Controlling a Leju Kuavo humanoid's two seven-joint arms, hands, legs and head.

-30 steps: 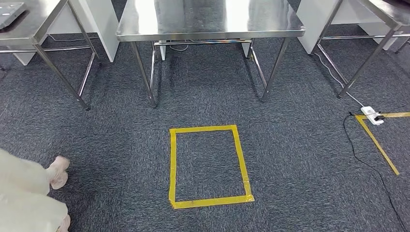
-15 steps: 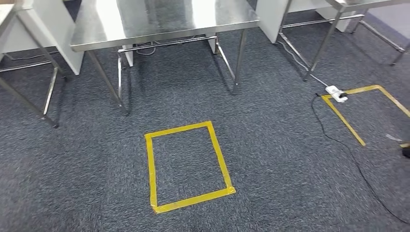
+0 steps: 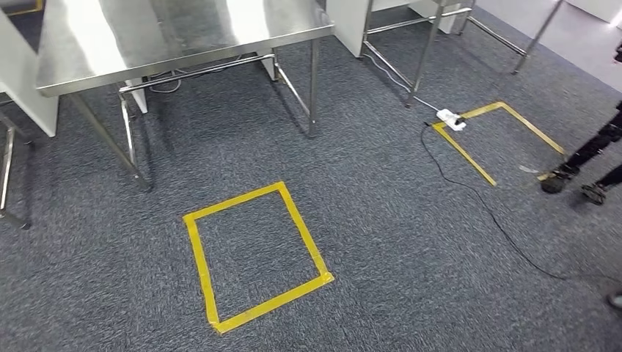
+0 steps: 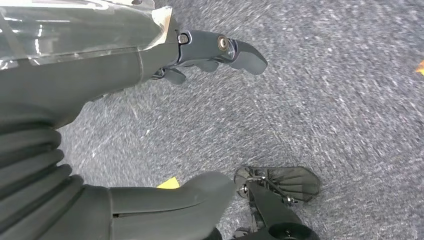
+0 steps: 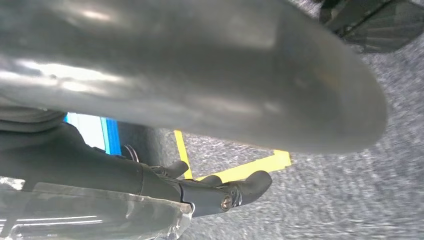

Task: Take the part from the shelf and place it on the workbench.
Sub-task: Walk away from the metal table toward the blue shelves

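Head view: a steel workbench (image 3: 147,44) stands at the far side of the grey carpet (image 3: 411,279), seen at a slant, with nothing on the visible part of its top.
Floor marks: a yellow tape rectangle (image 3: 199,271) lies in front of the workbench. A second tape outline (image 3: 460,150) lies well apart to the right.
Cabling: a white power strip (image 3: 449,117) sits at the corner of the second outline, and a dark cable (image 3: 506,227) trails from it across the carpet.
Another robot: its dark legs (image 3: 598,143) and feet (image 3: 557,180) stand at the right edge, beside the second outline.
Part: location, heading and long axis cannot be told.
Left hand (image 4: 100,85): above the carpet, dark fingers (image 4: 235,52) extended, thumb (image 4: 190,192) set well apart, holding nothing.
Right hand (image 5: 100,165): fingers (image 5: 235,192) extended, thumb (image 5: 200,75) apart from them, nothing between them.
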